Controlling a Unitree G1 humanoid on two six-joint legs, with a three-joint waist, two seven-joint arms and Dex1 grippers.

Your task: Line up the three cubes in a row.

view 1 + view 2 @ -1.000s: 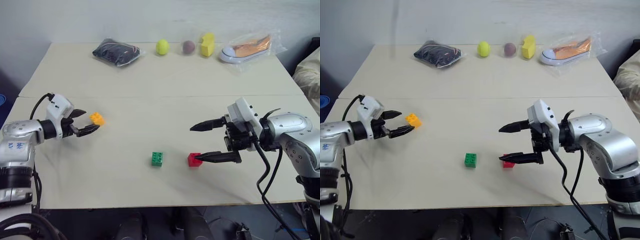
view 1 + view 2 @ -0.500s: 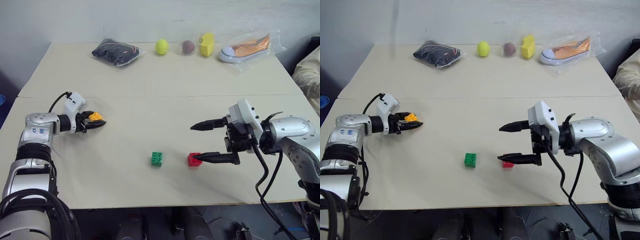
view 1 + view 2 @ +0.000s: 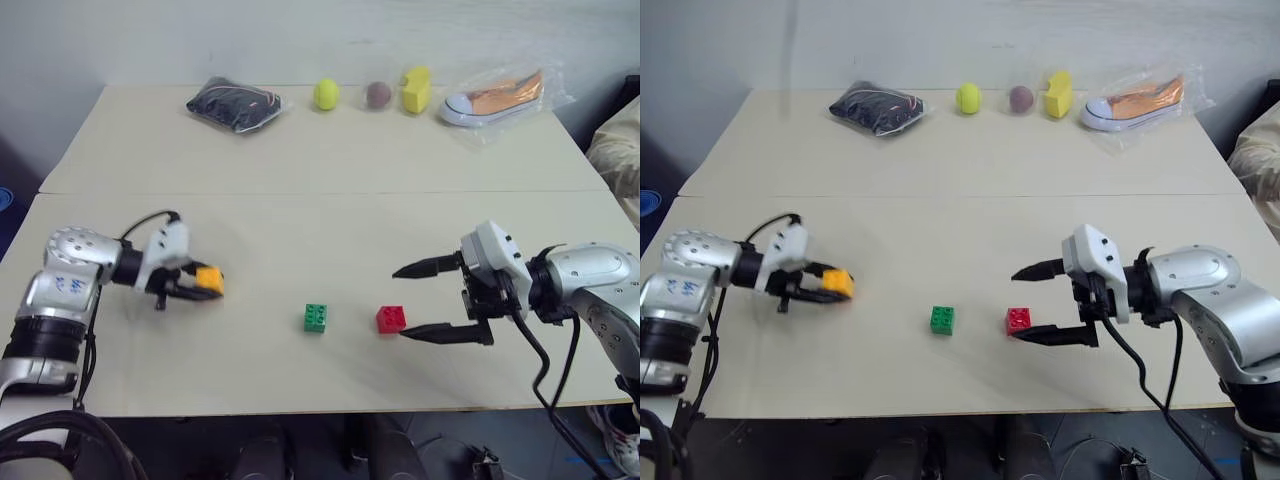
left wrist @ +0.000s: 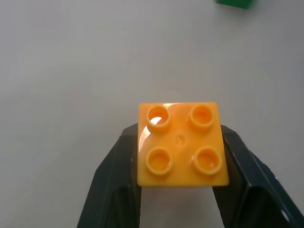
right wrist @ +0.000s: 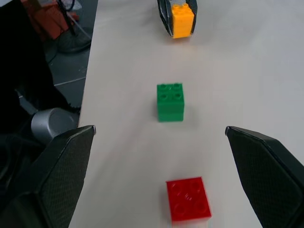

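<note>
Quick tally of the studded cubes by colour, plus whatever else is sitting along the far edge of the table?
Orange-yellow cube: 1
Green cube: 1
Red cube: 1
Balls, yellow ball and brownish ball: 2
Yellow foam block: 1
Bagged shoe: 1
Black bagged bundle: 1
Total: 8

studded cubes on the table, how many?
3. Orange cube gripped in the left gripper at the left; green cube near the front middle; red cube beside it, by the open right gripper. None looks hidden.
</note>
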